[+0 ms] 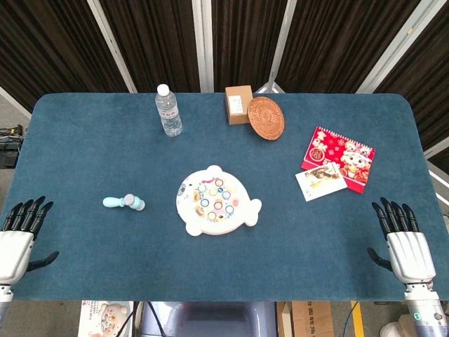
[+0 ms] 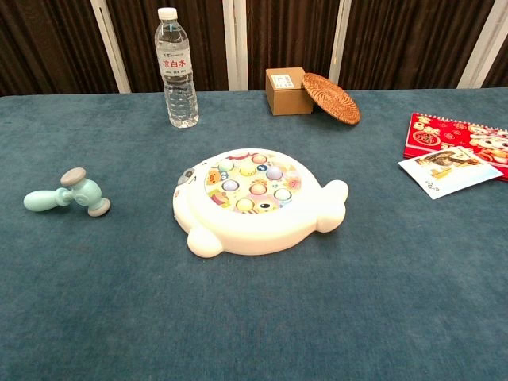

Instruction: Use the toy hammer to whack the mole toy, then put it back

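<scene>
A white whack-a-mole toy (image 1: 217, 201) (image 2: 258, 199) with several coloured moles on top lies in the middle of the blue table. The light-blue toy hammer (image 1: 124, 203) (image 2: 70, 194) lies on its side to the toy's left, handle pointing left. At the near left edge my left hand (image 1: 19, 239) hovers with its fingers apart and nothing in it. My right hand (image 1: 403, 242) is at the near right edge, fingers spread, empty. The chest view shows neither hand.
A water bottle (image 1: 168, 110) (image 2: 178, 68) stands at the back. A small cardboard box (image 1: 238, 104) (image 2: 287, 90) has a woven round mat (image 1: 266, 118) (image 2: 331, 86) leaning on it. A red booklet (image 1: 339, 157) (image 2: 455, 136) and a card (image 1: 320, 182) (image 2: 448, 171) lie at the right.
</scene>
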Robot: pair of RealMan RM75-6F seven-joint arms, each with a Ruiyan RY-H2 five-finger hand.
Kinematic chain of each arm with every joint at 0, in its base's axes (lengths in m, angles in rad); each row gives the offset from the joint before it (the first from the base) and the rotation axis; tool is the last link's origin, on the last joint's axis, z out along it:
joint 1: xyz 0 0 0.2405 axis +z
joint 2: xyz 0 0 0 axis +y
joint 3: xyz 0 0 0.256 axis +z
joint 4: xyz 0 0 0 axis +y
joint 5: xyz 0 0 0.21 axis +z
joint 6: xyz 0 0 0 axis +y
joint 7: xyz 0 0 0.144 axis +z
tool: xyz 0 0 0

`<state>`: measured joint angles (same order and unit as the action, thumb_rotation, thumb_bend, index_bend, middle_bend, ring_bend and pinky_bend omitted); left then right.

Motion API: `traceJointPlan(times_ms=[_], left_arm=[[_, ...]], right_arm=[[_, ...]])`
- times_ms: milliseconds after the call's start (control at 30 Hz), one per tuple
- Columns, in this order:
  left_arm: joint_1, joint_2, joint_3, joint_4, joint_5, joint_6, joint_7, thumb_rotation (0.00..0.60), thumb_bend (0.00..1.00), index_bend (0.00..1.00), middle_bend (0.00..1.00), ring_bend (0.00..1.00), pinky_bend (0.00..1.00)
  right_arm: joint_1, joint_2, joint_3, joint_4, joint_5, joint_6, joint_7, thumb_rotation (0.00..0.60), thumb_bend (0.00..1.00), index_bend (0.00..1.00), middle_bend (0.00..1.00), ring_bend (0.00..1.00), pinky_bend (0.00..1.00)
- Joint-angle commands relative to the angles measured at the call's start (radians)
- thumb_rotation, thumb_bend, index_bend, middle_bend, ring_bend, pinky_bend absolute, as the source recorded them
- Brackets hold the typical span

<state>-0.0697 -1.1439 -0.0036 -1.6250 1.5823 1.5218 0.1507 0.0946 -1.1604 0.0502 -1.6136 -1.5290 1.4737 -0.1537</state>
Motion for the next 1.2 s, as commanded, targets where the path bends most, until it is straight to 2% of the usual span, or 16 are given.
traceJointPlan(times_ms=[33,767,967,1067,1200], left_arm=[[0.0,0.0,0.0,-0.001,0.0,0.0,0.001,0.6,0.0,0.0,0.0,0.0,0.0],[-0.008,0.012,0.006,-0.01,-0.02,-0.036,0.019,0.6,0.0,0.0,0.0,0.0,0.0],[-0.031,0.018,-0.016,-0.037,-0.052,-0.068,0.053,0.6,0.0,0.0,0.0,0.0,0.0],[-0.062,0.028,-0.034,-0.065,-0.063,-0.102,0.108,0.6,0.0,0.0,0.0,0.0,0.0],[-0.12,0.032,-0.078,-0.112,-0.114,-0.171,0.186,0.6,0.01,0.08,0.0,0.0,0.0]], right_arm=[[-0.001,0.001,0.001,0.0,0.0,0.002,0.002,0.6,0.21,0.0,0.0,0.0,0.0],[-0.004,0.007,-0.005,-0.009,-0.003,0.001,0.004,0.6,0.21,0.0,0.0,0.0,0.0],[-0.006,0.012,-0.005,-0.018,0.01,-0.006,0.01,0.6,0.21,0.0,0.0,0.0,0.0],[-0.005,0.013,-0.004,-0.023,0.016,-0.012,0.014,0.6,0.21,0.0,0.0,0.0,0.0],[-0.003,0.013,-0.005,-0.028,0.025,-0.023,0.015,0.6,0.21,0.0,0.0,0.0,0.0]])
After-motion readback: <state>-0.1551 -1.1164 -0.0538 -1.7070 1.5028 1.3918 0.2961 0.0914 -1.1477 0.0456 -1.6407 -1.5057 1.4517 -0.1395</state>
